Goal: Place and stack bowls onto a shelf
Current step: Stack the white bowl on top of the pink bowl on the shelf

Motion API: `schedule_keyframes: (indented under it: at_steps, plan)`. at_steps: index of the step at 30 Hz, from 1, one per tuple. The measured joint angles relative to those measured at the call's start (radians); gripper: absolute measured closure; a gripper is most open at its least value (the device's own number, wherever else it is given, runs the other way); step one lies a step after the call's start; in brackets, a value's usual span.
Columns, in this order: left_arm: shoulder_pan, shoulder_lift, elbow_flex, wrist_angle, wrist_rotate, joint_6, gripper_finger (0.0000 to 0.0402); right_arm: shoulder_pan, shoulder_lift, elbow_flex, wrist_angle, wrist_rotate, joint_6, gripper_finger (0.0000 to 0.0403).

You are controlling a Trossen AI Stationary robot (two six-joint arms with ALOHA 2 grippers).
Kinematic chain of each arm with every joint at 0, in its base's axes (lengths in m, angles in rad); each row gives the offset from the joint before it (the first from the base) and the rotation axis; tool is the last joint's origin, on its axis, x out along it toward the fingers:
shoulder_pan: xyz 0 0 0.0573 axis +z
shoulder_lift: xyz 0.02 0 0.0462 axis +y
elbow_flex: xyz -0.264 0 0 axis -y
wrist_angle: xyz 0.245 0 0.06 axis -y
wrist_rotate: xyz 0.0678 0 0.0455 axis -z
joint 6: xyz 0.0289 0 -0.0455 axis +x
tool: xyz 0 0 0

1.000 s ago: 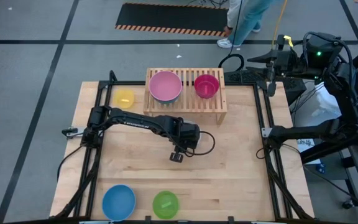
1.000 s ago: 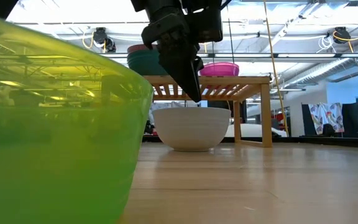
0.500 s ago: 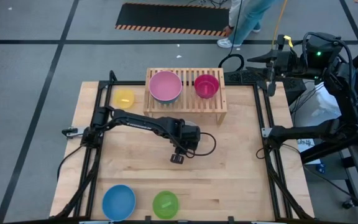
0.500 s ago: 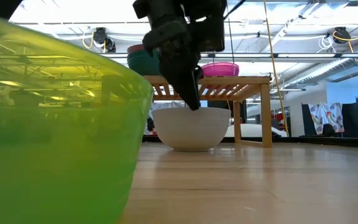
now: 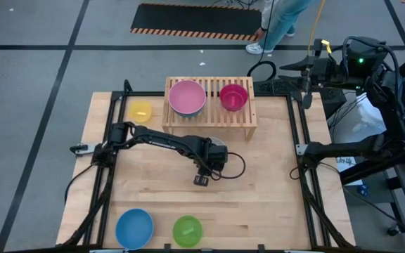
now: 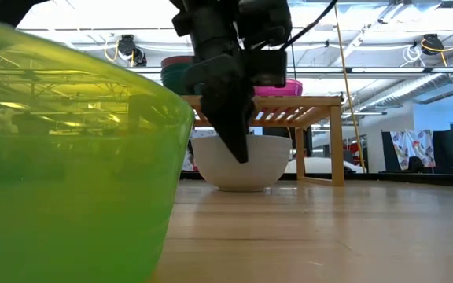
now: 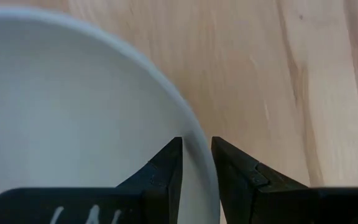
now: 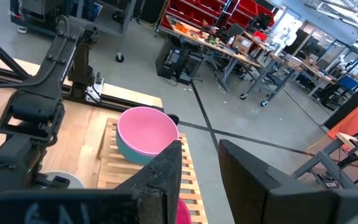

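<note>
A white bowl (image 6: 242,161) stands on the table in front of the shelf (image 5: 213,119). My left gripper (image 7: 196,142) points steeply down over it and is open. One finger stands inside the bowl's rim (image 7: 194,134) and one outside; I see no touch. A pink bowl (image 5: 187,97) nested in a teal one (image 6: 181,79) and a red bowl (image 5: 233,97) stand on the shelf's slats. Yellow (image 5: 140,110), blue (image 5: 133,228) and lime green (image 5: 187,230) bowls stand on the table. My right gripper (image 8: 201,168) waits open, raised beyond the table's far right corner.
The lime green bowl (image 6: 69,157) fills the low view's near left. A person's legs (image 5: 280,24) show on the floor beyond the shelf. Bare wood lies between the white bowl and the table's near and right edges.
My left gripper has gone down onto the white bowl's rim, its fingertips sinking from above the rim to below it, and it has stayed open. The bowl has kept its place.
</note>
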Motion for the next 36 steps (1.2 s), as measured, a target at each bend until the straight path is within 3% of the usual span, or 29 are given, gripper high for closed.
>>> schedule_keyframes:
  at_steps: [3, 9, 17, 23, 29, 36]
  plan:
    - [0.001, 0.001, 0.000, 0.002, 0.000, 0.004, 0.0323, 0.000, 0.000, 0.000, 0.000, 0.000, -0.004, 0.0300]
    - [0.001, -0.004, 0.003, -0.002, -0.015, -0.001, 0.0390, 0.000, 0.001, 0.000, 0.000, 0.000, -0.004, 0.0300]
    - [-0.017, -0.006, 0.003, -0.023, -0.011, -0.028, 0.0397, 0.000, 0.000, 0.000, 0.000, 0.000, -0.003, 0.0300]
    - [-0.054, -0.058, 0.001, -0.104, 0.065, -0.124, 0.0397, 0.000, 0.000, 0.000, 0.000, 0.000, -0.003, 0.0300]
    - [-0.109, -0.149, -0.001, -0.155, 0.099, -0.280, 0.0397, 0.000, 0.000, 0.000, 0.000, 0.001, -0.015, 0.0300]
    - [-0.201, -0.276, -0.001, -0.183, 0.063, -0.517, 0.0398, 0.000, 0.000, 0.000, 0.000, 0.001, -0.045, 0.0300]
